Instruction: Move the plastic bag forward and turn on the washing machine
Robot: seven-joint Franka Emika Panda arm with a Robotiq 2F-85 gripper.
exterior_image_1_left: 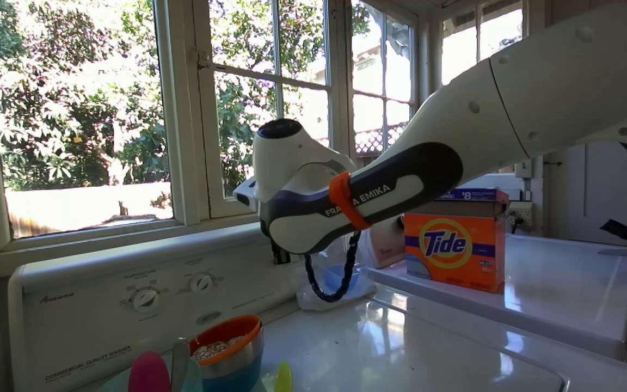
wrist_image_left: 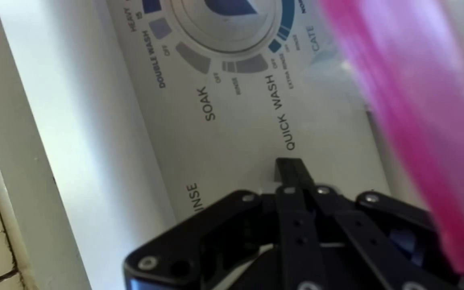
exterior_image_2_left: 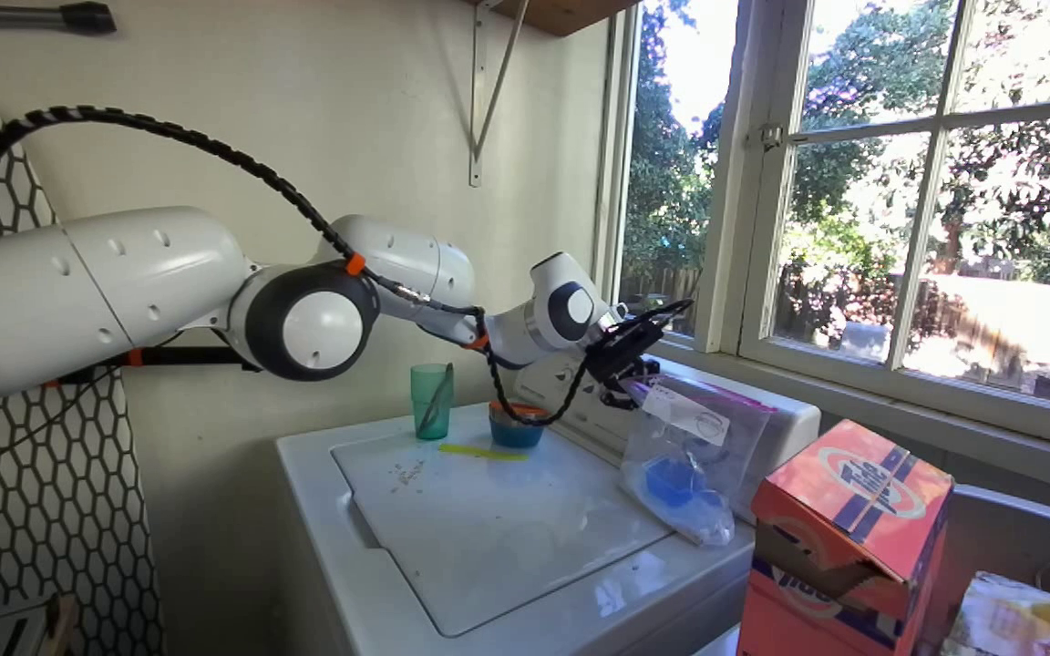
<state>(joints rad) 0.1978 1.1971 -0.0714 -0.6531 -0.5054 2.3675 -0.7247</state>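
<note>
The clear plastic bag (exterior_image_2_left: 744, 446), with a blue object inside and a whitish label strip, stands on the washing machine (exterior_image_2_left: 507, 538) against its control panel. In the other views it shows partly behind the arm's cable (exterior_image_1_left: 313, 294) and as a blurred pink top edge (wrist_image_left: 401, 121) right of the jaws. My gripper (wrist_image_left: 292, 165) is shut with nothing seen between its fingertips. It is close to the panel, below the QUICK WASH label; contact cannot be told. A large round knob (wrist_image_left: 232, 28) is above the fingertips in the wrist view. The gripper (exterior_image_2_left: 621, 399) is beside the bag's top.
An orange Tide box (exterior_image_1_left: 444, 250) stands on the neighbouring white appliance (exterior_image_1_left: 569, 277), beside the bag. A blue bowl with orange rim (exterior_image_2_left: 516, 430), a green cup (exterior_image_2_left: 432, 401) and a yellow-green utensil (exterior_image_2_left: 479, 452) are on the washer top. The window (exterior_image_1_left: 270, 81) is behind the panel.
</note>
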